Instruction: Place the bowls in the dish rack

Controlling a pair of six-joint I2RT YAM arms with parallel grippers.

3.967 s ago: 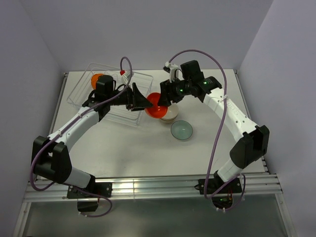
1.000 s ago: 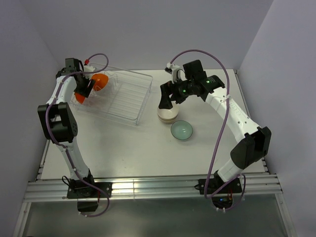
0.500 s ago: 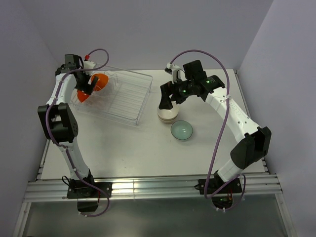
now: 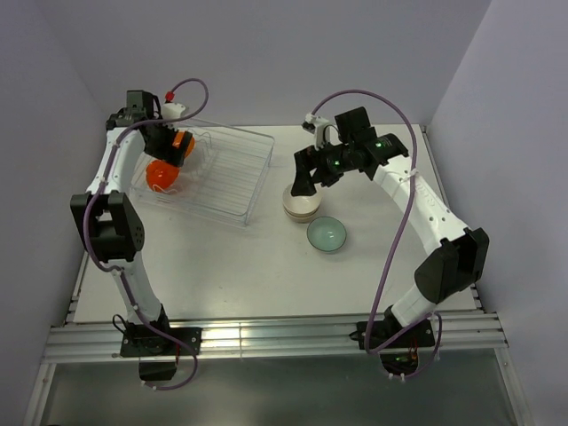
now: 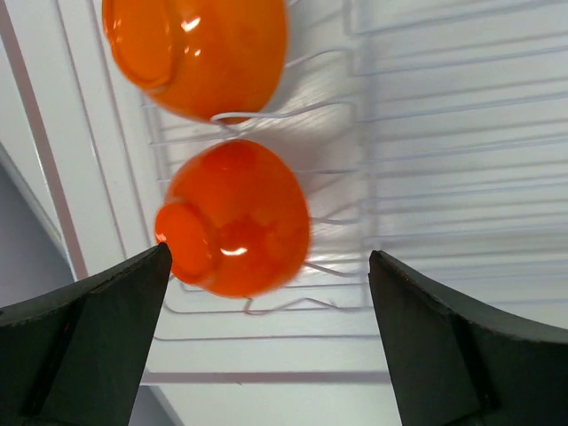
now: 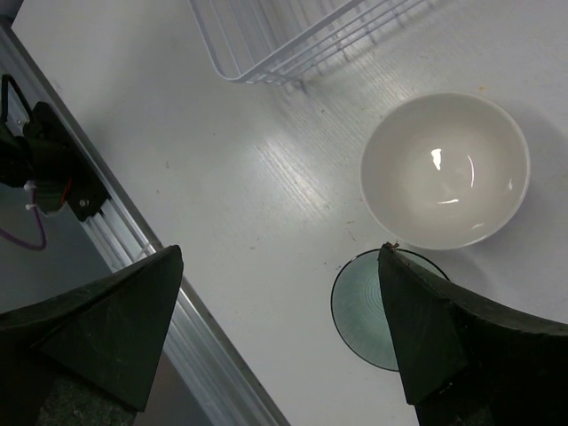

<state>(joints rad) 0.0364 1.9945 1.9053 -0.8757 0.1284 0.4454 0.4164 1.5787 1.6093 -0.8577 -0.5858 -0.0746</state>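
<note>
Two orange bowls rest on their sides in the left end of the clear dish rack point(image 4: 253, 182): one point(image 4: 162, 174) nearer, one point(image 4: 185, 145) behind it. In the left wrist view they show as the nearer bowl point(image 5: 235, 217) and the farther bowl point(image 5: 197, 53) on the white wires point(image 5: 444, 133). My left gripper point(image 4: 167, 142) point(image 5: 266, 346) is open and empty above them. A cream bowl point(image 4: 302, 204) point(image 6: 444, 169), which may be a stack, and a teal bowl point(image 4: 327, 234) point(image 6: 368, 311) stand on the table. My right gripper point(image 4: 306, 177) point(image 6: 280, 328) hangs open above them.
The rack's near right corner point(image 6: 284, 44) lies close to the cream bowl. The table's metal front rail point(image 6: 204, 355) shows in the right wrist view. Purple walls close in the back and sides.
My left gripper has let go of the orange bowl, which now rests in the rack's left end, and has opened and drawn back. The right gripper has shifted slightly right.
</note>
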